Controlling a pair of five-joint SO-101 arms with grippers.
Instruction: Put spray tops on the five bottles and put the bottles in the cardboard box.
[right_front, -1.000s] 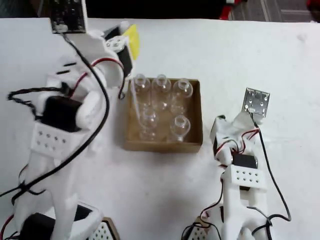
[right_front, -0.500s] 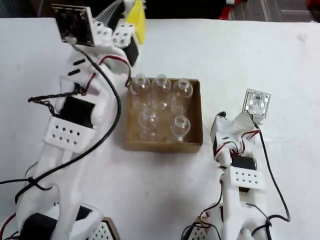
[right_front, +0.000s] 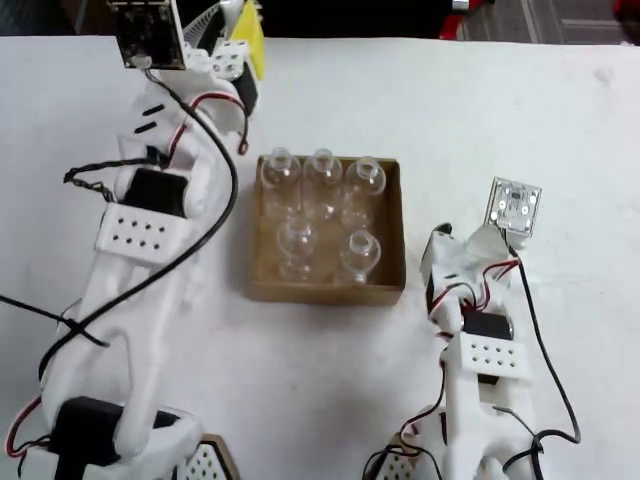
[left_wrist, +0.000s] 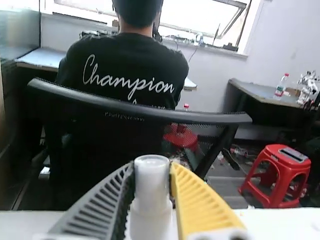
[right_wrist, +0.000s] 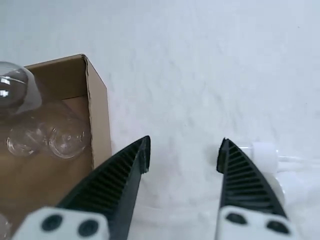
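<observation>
Left tool (left_wrist: 152, 172) clamps a white spray top (left_wrist: 149, 205), arm lifted at far left of table (right_front: 500, 100). Top likely light, rigid, slick (grip the collar, squeeze lightly). Five topless bottles (right_front: 322, 185) stand in cardboard box (right_front: 325, 293), centre. Right tool (right_wrist: 183, 142) gapes empty just right of box, second spray top (right_wrist: 264, 152) beside it.

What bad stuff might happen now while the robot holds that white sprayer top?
The left claw pinches the spray top by its smooth sides, so it might slip out. The bottles stand crowded in the cardboard box, so lowering the top onto one could bump a neighbour or miss the small neck.
</observation>
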